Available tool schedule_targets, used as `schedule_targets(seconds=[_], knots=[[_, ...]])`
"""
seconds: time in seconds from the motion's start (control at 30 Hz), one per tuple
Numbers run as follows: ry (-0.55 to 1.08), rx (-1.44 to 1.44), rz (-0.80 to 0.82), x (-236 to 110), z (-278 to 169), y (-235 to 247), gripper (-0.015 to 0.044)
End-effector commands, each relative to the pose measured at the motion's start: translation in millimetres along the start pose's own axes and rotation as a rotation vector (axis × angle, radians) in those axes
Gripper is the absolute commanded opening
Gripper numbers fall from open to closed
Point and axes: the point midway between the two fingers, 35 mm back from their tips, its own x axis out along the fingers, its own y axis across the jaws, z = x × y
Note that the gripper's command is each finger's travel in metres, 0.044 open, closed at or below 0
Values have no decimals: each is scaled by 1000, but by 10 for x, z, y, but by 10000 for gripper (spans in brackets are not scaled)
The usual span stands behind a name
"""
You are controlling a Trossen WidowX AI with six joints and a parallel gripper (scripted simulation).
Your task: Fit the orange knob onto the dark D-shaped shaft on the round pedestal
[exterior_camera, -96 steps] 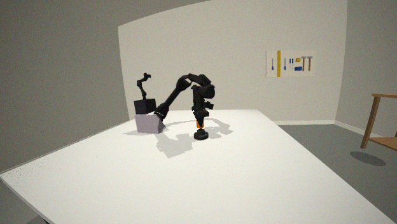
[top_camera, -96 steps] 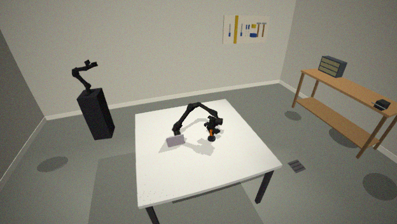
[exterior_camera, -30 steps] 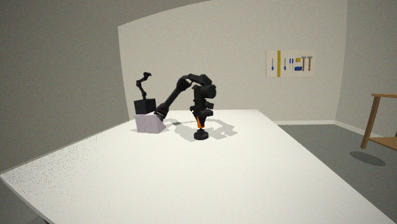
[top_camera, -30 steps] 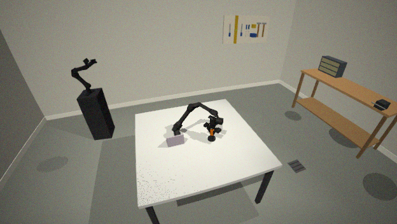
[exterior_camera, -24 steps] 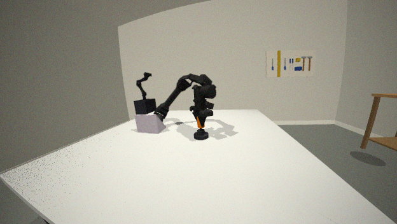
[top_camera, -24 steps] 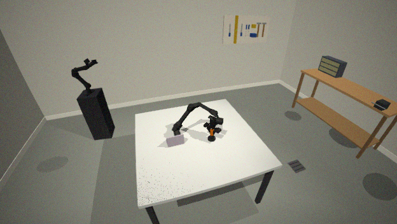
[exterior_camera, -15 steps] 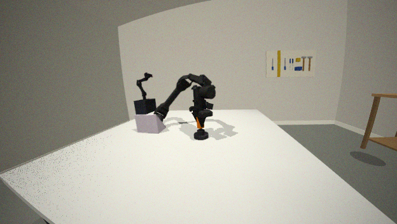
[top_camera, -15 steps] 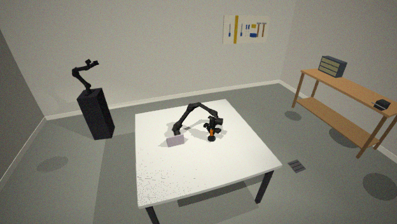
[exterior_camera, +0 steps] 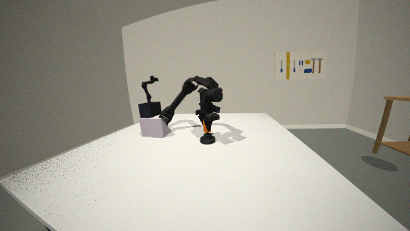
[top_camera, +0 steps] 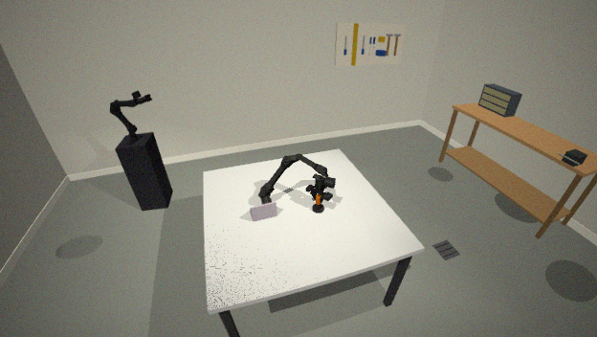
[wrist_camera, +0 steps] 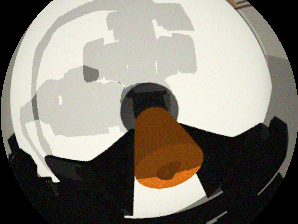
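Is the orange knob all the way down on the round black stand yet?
Not yet. The pincer grips the orange knob above the pedestal, with a dark gap between them.
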Motion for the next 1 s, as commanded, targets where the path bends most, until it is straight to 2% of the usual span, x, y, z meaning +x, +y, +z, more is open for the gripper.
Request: schedule_targets(seconds=[0.0, 0.27, 0.97], knots=[[-4, -3, -3, -38, 17, -5, 0], [-3, -212, -4, -52, 16, -26, 0], [-4, -212, -4, 4, 12, -5, 0]])
